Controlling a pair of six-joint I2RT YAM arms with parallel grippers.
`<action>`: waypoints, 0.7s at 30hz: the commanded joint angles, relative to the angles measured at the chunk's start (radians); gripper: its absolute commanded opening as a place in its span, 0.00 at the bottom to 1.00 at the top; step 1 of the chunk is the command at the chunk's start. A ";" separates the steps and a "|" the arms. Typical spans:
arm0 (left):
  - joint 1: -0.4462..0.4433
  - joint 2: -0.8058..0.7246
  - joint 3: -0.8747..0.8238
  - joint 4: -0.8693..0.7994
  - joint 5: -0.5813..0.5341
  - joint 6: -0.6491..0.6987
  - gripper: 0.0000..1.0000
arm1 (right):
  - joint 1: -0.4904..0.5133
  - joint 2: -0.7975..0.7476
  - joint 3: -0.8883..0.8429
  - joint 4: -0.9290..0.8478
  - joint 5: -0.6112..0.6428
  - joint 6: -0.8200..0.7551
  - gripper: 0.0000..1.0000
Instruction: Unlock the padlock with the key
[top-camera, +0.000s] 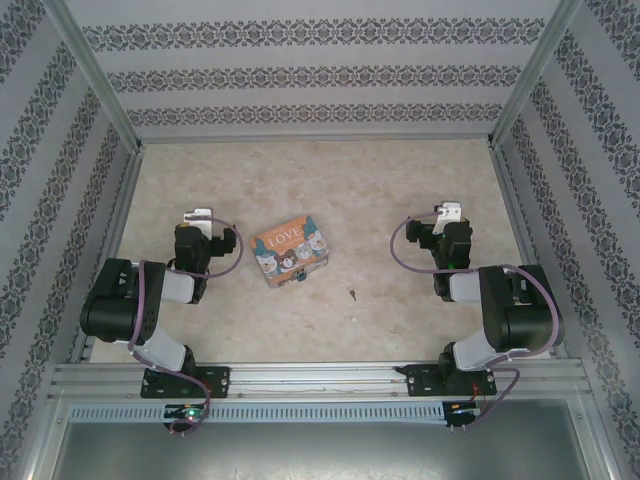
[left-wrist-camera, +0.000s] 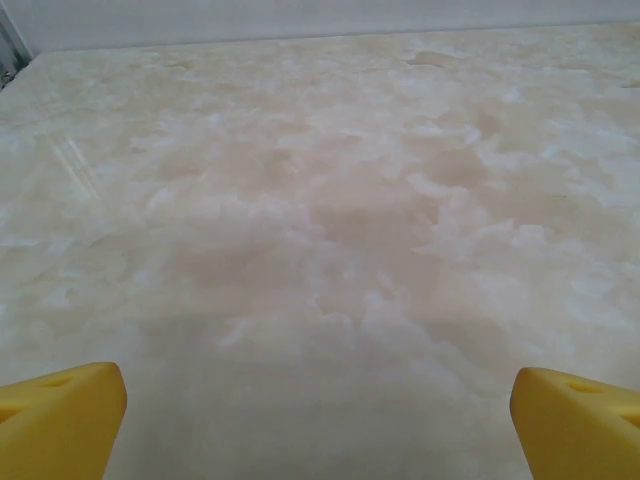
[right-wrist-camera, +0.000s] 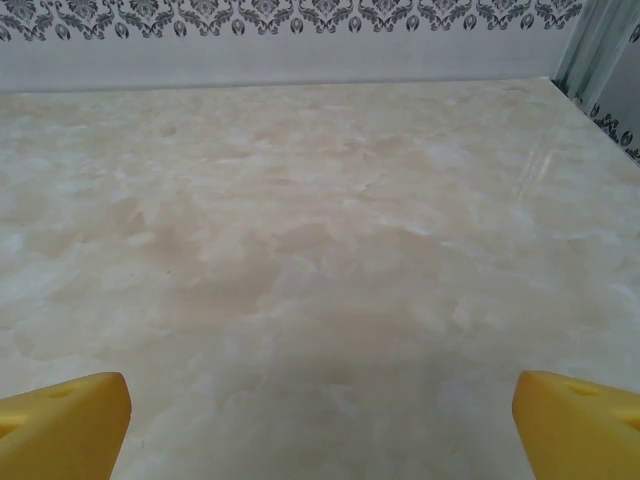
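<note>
Left tool (top-camera: 198, 216): released. In my left wrist view its yellow left fingers (left-wrist-camera: 60, 420) sit at the two bottom corners, spread wide, with nothing between them but bare surface.
Left tool position: from the top camera I see it on the left side of the table (top-camera: 400, 190), pointing away from the arm bases, well apart from the task's things.
Right tool (top-camera: 450, 213): released as well. Its yellow right fingers (right-wrist-camera: 575, 425) stand wide apart at the bottom corners of my right wrist view and grasp nothing.
Right tool position: on the right side of the table, also facing the far wall, roughly level with the left one.
Tin (top-camera: 290, 251): an orange-and-blue box with "LOVE" and cartoon figures on the lid, lying flat between the two tools, nearer the left one and turned slightly askew.
Padlock (top-camera: 300, 281): a tiny dark speck just beside the tin's near edge, at about its middle. I cannot tell whether it touches the tin, and its shackle is too small for me to read.
Key (top-camera: 353, 293): a thin dark sliver lying on the table to the right of the padlock, apart from it and from the tin, nearer the arm bases than either tool.
Table surface: pale beige marbled pattern.
Walls (top-camera: 320, 70): white with dark ornamental bands, on three sides.
</note>
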 joint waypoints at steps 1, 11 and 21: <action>0.005 0.009 -0.021 0.114 -0.049 0.004 0.99 | 0.008 0.011 0.020 0.032 0.011 -0.010 0.98; 0.005 0.011 -0.026 0.126 -0.024 0.013 0.99 | 0.008 0.010 0.020 0.032 0.010 -0.010 0.98; 0.005 0.007 -0.016 0.102 0.002 0.024 0.99 | 0.008 0.012 0.020 0.032 0.011 -0.009 0.98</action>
